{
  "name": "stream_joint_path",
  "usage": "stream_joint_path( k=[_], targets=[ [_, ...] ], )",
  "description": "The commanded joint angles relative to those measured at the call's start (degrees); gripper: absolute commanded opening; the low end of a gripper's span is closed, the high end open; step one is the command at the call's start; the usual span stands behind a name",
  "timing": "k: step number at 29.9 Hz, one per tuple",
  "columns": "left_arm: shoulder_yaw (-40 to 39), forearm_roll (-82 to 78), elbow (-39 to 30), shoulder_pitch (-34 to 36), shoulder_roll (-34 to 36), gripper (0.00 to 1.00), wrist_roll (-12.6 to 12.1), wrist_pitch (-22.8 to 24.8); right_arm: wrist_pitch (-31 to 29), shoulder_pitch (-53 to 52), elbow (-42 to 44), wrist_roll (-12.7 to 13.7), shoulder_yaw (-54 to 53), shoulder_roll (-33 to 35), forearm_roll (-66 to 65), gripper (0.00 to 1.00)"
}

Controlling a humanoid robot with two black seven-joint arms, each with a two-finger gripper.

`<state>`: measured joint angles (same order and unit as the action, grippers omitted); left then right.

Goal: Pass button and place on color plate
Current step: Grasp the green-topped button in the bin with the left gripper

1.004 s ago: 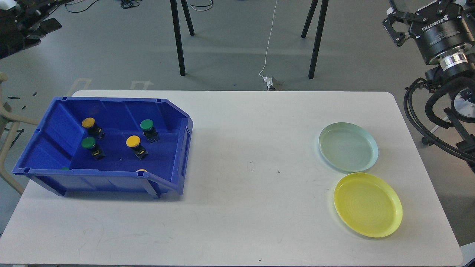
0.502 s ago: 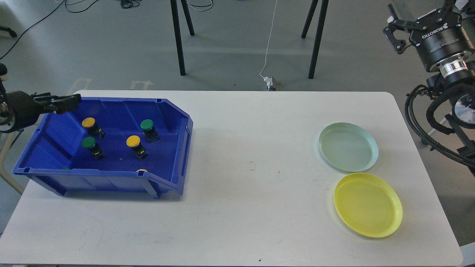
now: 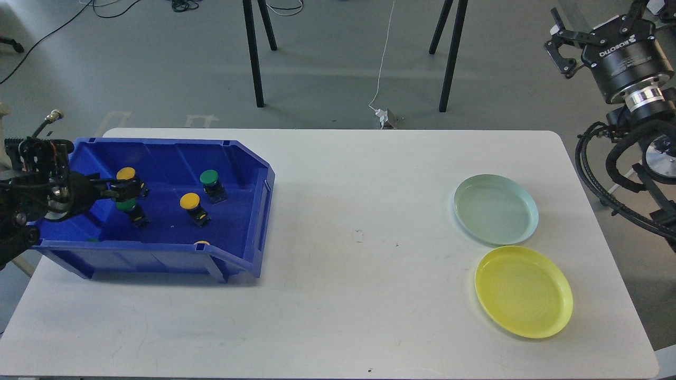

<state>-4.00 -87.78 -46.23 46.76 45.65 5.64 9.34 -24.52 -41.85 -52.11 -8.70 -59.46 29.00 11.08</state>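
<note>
A blue bin [image 3: 259,211] on the left of the white table [image 3: 359,295] holds several push buttons. Yellow ones sit at the back left [image 3: 126,173] and in the middle [image 3: 189,200]. A green one [image 3: 209,177] sits at the back, and another green one [image 3: 128,206] is partly hidden by my left gripper [image 3: 129,189]. That gripper reaches into the bin just above it; its dark fingers cannot be told apart. A pale green plate [image 3: 496,209] and a yellow plate [image 3: 523,291] lie at the right. My right gripper [image 3: 597,24] is raised beyond the table's far right corner, with its fingers spread and empty.
Two more button caps, one green [image 3: 92,240] and one yellow [image 3: 201,243], peek over the bin's front wall. Black stand legs [image 3: 256,63] and a white cable [image 3: 383,68] are on the floor behind the table. Bare tabletop lies between the bin and the plates.
My left arm has come in from the left and dropped from the bin's back rim into the bin, over the left green button. The right arm has barely moved.
</note>
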Motion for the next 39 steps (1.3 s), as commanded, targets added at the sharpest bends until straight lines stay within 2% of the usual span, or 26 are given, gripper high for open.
stream_joint_path(
  k=[1, 14, 19, 29, 39],
  targets=[
    [1.6, -1.0, 1.5, -0.1, -1.3, 0.85, 0.2, -0.2, 0.0, 0.0, 0.1, 0.0, 0.0, 0.0, 0.0, 1.0],
    [1.8, -1.1, 4.6, -0.4, -3.6, 0.85, 1.9, -0.1, 0.9, 0.1, 0.1, 0.0, 0.1, -0.1, -0.3, 1.0],
    [1.8, -1.1, 5.5, -0.4, -4.0, 0.73, 2.4, 0.1, 0.9, 0.0, 0.1, 0.0, 0.1, -0.1, -0.4, 1.0],
    [3.8, -0.9, 5.6, -0.4, -4.1, 0.72, 3.1, 0.3, 0.9, 0.0, 0.3, 0.0, 0.3, -0.2, -0.5, 1.0],
    [3.8, -1.2, 6.8, -0.4, -4.1, 0.49, 3.1, 0.2, 1.8, 0.0, 0.3, 0.0, 0.3, -0.1, -0.5, 1.0]
  ],
)
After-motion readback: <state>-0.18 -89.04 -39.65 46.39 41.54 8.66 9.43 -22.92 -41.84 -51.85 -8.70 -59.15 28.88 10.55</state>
